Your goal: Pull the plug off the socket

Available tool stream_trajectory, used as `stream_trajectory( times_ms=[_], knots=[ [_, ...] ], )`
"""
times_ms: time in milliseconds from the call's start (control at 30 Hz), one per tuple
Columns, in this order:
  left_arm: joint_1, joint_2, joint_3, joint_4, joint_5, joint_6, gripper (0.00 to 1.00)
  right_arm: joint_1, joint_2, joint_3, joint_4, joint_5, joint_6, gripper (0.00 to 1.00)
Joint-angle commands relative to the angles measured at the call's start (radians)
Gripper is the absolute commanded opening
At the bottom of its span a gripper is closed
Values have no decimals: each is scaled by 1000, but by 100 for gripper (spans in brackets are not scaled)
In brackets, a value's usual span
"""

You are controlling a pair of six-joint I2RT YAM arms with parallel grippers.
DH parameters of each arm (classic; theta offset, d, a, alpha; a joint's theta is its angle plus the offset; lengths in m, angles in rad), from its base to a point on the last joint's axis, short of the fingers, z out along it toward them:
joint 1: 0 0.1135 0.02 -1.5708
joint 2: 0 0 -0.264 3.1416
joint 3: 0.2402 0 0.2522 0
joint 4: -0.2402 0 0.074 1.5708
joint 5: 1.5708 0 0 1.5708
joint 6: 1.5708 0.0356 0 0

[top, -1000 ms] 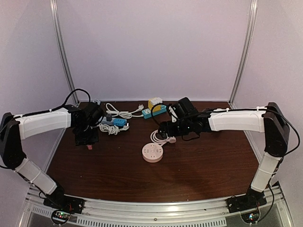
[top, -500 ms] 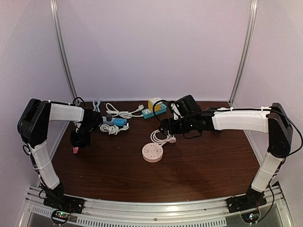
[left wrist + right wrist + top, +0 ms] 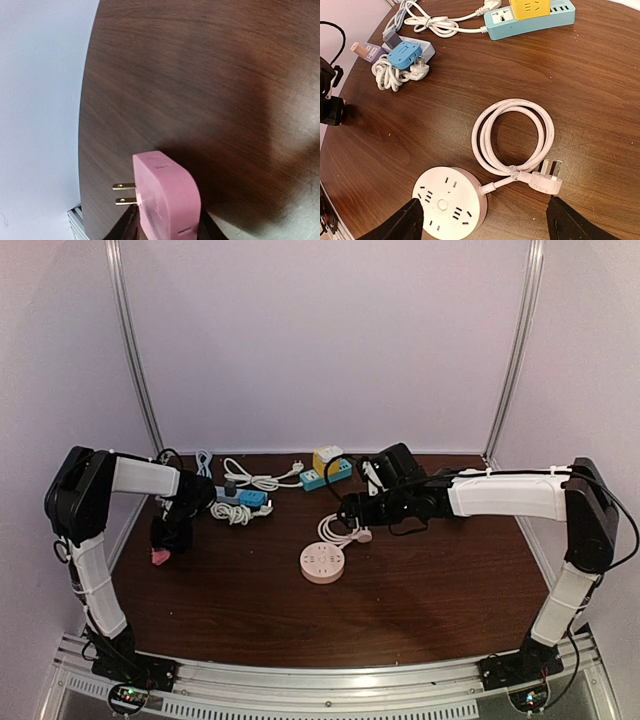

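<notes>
My left gripper (image 3: 166, 543) is opening around a pink two-prong plug (image 3: 167, 197), its dark fingers (image 3: 128, 226) at its sides. The brass prongs (image 3: 125, 193) are bare and point left, in no socket. The plug (image 3: 160, 556) is low over the table's left edge; I cannot tell if it touches the wood. The grey power strip (image 3: 238, 497) with a blue adapter (image 3: 405, 54) lies to its right, apart from it. My right gripper (image 3: 487, 222) is open and empty above the round white socket (image 3: 451, 203).
A coiled white cord (image 3: 512, 135) with a three-pin plug (image 3: 546, 178) runs from the round socket. A blue strip with a yellow adapter (image 3: 530, 15) and more white cable (image 3: 427, 22) lie at the back. The table's left edge (image 3: 85, 150) is close to the pink plug.
My left arm has folded back and carried the pink plug left and down, away from the grey strip, toward the table's left edge. The right arm has barely moved.
</notes>
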Motion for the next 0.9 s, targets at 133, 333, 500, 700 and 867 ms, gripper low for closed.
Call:
stream_trajectory(
  times_ms=[133,333,500,700,867],
  knots=[
    [8,-22,-16,125,138,71,49,-8,11,36,-40,46,-7,86],
    [8,-121,-56,226,265,129,64,-17,69,116,-67,79,-8,87],
    [7,-233,-98,317,374,182,88,-28,128,197,-55,131,-14,87],
    [6,-379,-165,410,598,230,92,-72,235,359,-31,166,-87,90],
    [-2,-518,-245,500,778,243,94,-147,332,529,-32,105,-97,90]
  ],
)
